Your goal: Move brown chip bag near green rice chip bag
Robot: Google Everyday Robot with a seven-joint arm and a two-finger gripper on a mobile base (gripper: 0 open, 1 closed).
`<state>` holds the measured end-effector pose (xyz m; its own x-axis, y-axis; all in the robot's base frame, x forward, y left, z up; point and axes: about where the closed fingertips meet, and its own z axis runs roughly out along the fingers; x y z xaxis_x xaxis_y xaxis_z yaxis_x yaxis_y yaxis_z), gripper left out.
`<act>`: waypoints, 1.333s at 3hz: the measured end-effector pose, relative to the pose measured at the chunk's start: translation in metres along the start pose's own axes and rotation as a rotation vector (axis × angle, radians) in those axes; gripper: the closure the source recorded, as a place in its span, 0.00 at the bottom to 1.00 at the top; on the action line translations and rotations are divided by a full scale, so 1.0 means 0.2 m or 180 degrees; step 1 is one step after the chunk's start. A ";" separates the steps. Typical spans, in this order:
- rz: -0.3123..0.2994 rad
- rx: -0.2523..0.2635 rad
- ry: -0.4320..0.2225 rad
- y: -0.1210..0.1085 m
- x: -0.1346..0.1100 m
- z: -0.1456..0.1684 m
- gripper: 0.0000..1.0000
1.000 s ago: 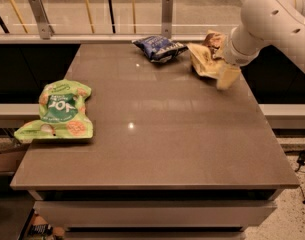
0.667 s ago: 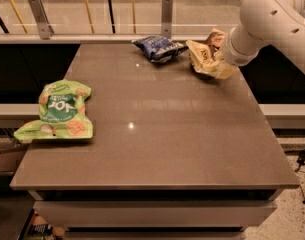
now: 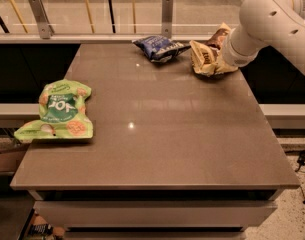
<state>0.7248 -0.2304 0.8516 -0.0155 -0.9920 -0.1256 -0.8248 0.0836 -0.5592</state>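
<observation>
The brown chip bag (image 3: 206, 58), dark brown and cream-yellow, is at the far right of the table, held crumpled on the surface. My gripper (image 3: 218, 50) comes in from the right on the white arm (image 3: 272, 21) and is shut on the bag's right side. The arm's wrist largely hides the fingers. The green rice chip bag (image 3: 59, 111) lies flat at the table's left edge, far from the gripper.
A dark blue snack bag (image 3: 159, 48) lies at the back of the table, just left of the brown bag. The brown table (image 3: 152, 134) ends at a railing with glass (image 3: 92, 14) behind; its left, right and front edges drop off.
The brown bag has bunched up more tightly in the closing gripper. Its lower end still rests on the table. The other bags have not moved.
</observation>
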 end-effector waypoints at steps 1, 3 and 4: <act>0.0000 0.0000 0.0000 0.00 0.00 0.00 1.00; -0.0121 0.0141 0.0056 -0.17 -0.11 -0.25 1.00; -0.0183 0.0313 0.0133 -0.26 -0.17 -0.42 1.00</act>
<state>0.7206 -0.2095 0.9539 0.0049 -0.9983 -0.0579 -0.7656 0.0335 -0.6424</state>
